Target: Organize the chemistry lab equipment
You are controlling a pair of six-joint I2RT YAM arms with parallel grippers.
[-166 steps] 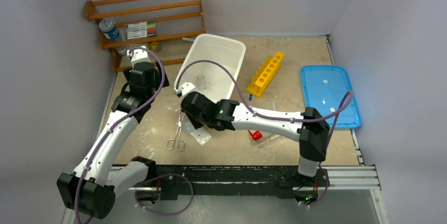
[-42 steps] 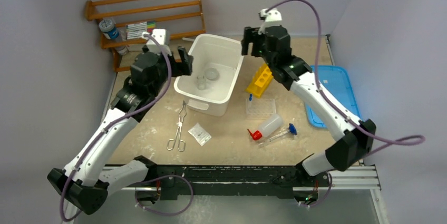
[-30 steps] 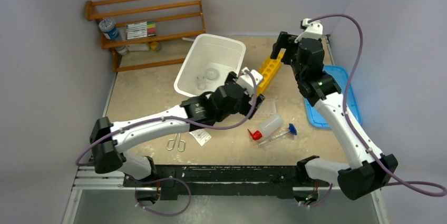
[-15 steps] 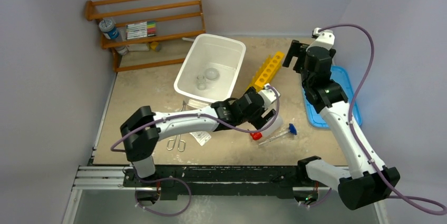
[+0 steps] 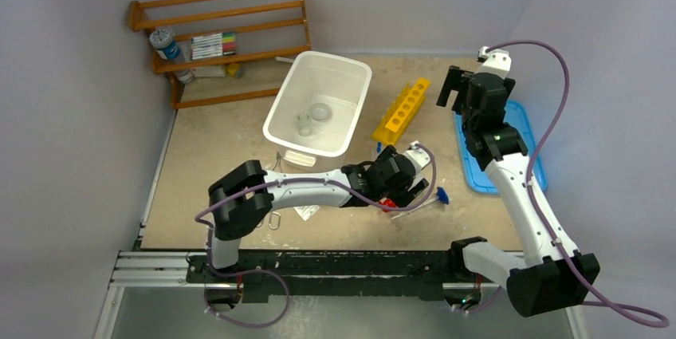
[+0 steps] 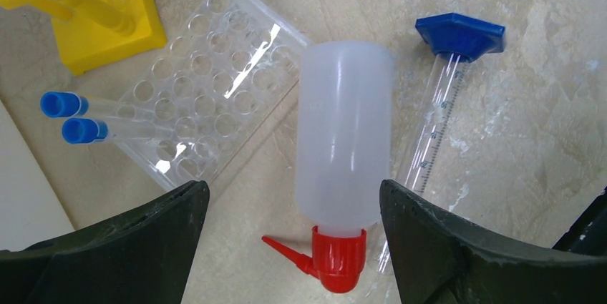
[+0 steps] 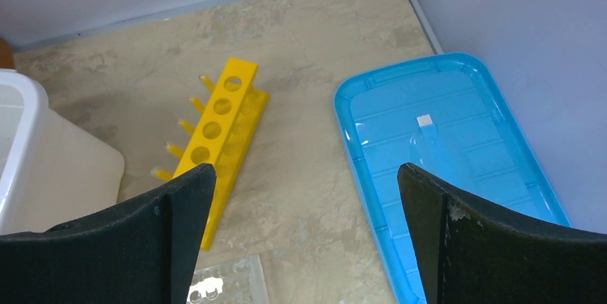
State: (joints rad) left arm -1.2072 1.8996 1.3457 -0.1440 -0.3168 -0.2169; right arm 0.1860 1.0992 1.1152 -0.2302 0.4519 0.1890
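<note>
Directly beneath the left gripper [image 6: 292, 204], between its wide-spread, empty jaws, the squeeze bottle [image 6: 343, 154] lies flat on the table, its red cap [image 6: 336, 255] pointing back toward the wrist. The danger is in the closing. The bottle is round and soft, so a pinch off its centreline could roll or squirt it out sideways. The blue-ended tube [image 6: 438, 121] lies just beside the bottle, under one finger, which could trap or sweep it. The right gripper [image 7: 304, 175] hangs open and empty, well apart.
</note>
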